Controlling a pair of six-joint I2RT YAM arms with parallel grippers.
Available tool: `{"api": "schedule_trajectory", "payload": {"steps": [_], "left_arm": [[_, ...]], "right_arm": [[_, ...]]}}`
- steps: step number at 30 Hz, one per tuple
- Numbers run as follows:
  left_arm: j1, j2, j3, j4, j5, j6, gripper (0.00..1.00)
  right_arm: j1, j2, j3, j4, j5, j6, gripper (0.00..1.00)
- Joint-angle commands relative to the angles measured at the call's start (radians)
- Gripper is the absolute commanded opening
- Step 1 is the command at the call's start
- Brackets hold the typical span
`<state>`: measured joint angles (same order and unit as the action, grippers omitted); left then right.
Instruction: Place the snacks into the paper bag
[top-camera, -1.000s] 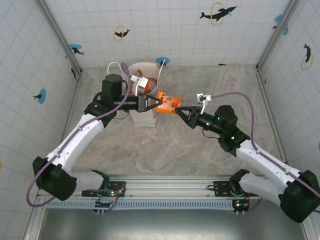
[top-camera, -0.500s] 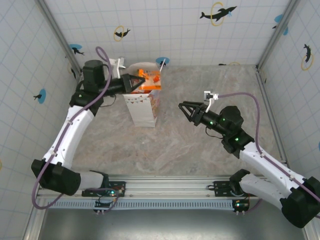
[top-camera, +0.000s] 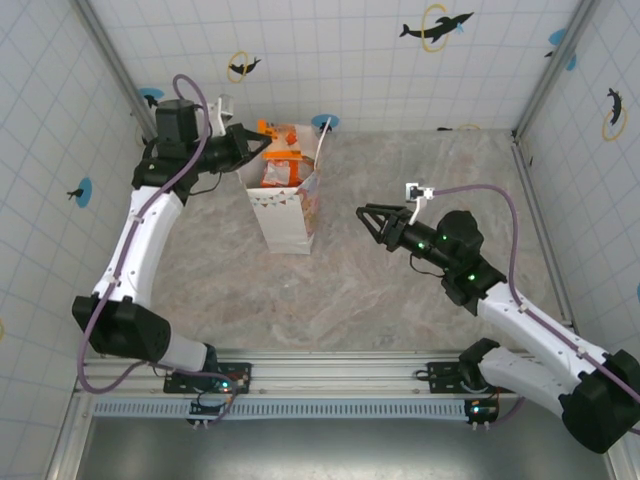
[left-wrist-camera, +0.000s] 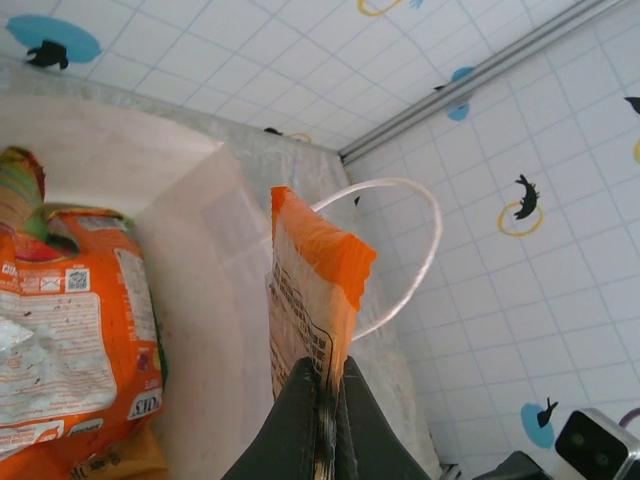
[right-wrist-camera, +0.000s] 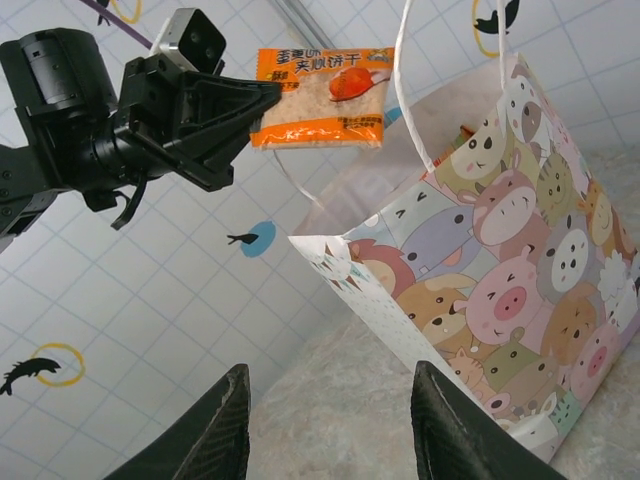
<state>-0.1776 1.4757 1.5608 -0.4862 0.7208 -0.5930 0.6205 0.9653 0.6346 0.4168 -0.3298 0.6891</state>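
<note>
Packet (right-wrist-camera: 320, 97) above paper bag (right-wrist-camera: 500, 290) mouth, other packets (left-wrist-camera: 70, 320) inside, bag standing on table (top-camera: 400, 300) left of centre

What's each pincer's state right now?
Left pincer: closed on the small orange packet, above the paper bag.
Right pincer: open, empty.

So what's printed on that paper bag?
Pastel cartoon animal faces, pigs among them, on the paper bag; clearest in the right wrist view.
</note>
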Motion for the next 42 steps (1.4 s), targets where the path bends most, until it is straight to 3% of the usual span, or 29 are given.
{"api": "schedule_trajectory", "payload": {"steps": [1,7,8,11,12,19,26,34,42], "left_arm": [[0.006,0.038,0.057,-0.059,-0.020,-0.006,0.00],[0.007,0.116,0.094,-0.098,0.040,0.010,0.02],[0.007,0.129,0.107,-0.110,0.045,0.016,0.08],[0.012,0.161,0.175,-0.178,-0.007,0.058,0.43],[0.014,0.163,0.193,-0.189,-0.030,0.068,0.46],[0.018,0.094,0.216,-0.139,-0.064,0.083,0.50],[0.027,-0.025,0.229,-0.140,-0.281,0.119,0.55],[0.067,-0.075,0.259,-0.304,-0.487,0.184,0.60],[0.129,-0.054,0.136,-0.278,-0.457,0.203,0.61]], "right_arm": [[-0.001,0.012,0.025,0.021,0.007,0.006,0.44],[0.002,0.025,0.027,0.025,0.006,0.013,0.45],[0.002,0.026,0.028,0.023,0.006,0.013,0.45],[0.001,0.025,0.034,0.004,0.014,0.012,0.45],[0.001,0.024,0.036,-0.008,0.024,0.011,0.45],[0.004,0.066,0.088,-0.049,0.025,0.010,0.45],[0.005,0.161,0.173,-0.059,-0.033,0.003,0.46],[0.008,0.226,0.225,-0.057,-0.084,0.001,0.46],[0.010,0.250,0.240,-0.059,-0.099,0.002,0.47]]}}
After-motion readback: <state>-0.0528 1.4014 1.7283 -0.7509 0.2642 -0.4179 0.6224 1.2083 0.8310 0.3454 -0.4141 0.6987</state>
